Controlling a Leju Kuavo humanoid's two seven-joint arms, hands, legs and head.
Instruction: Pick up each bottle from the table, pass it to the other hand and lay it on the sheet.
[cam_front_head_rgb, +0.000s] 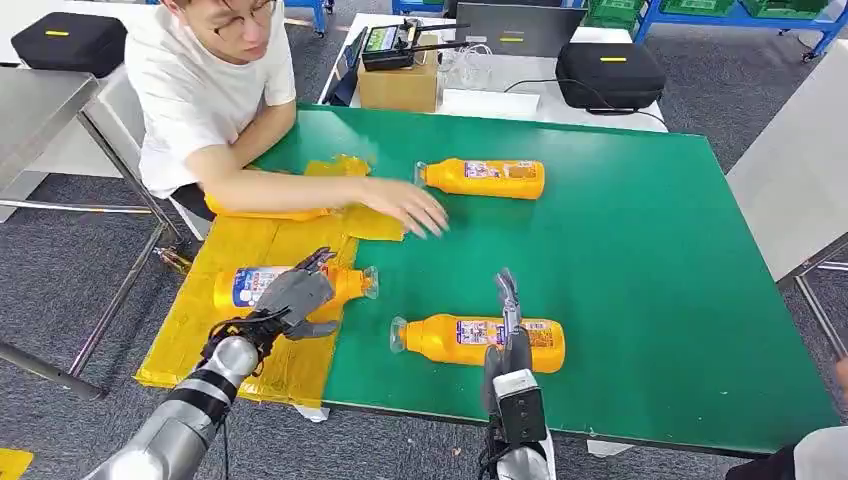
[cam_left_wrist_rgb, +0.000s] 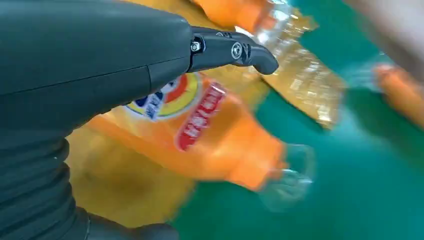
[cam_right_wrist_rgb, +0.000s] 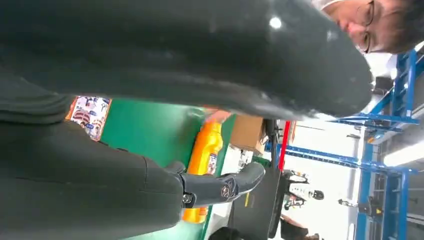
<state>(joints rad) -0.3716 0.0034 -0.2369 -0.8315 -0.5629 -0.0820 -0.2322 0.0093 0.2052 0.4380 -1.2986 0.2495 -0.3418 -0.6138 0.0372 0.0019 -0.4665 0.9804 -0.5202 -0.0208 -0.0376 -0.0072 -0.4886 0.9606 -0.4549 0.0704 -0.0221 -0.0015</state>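
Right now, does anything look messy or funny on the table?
Yes. The yellow sheet is crumpled and hangs over the table's left edge. A person's hand is moving above the table. Nothing looks spilled.

We are seeing one bottle (cam_front_head_rgb: 270, 284) lying on the sheet (cam_front_head_rgb: 200, 330) under our left fingers (cam_front_head_rgb: 312, 262); another bottle (cam_front_head_rgb: 478, 338) is lying beneath our right fingers (cam_front_head_rgb: 506, 292).

A green table (cam_front_head_rgb: 650, 260) carries a yellow sheet (cam_front_head_rgb: 215, 330) and four orange bottles (cam_front_head_rgb: 485, 178) (cam_front_head_rgb: 480, 340).
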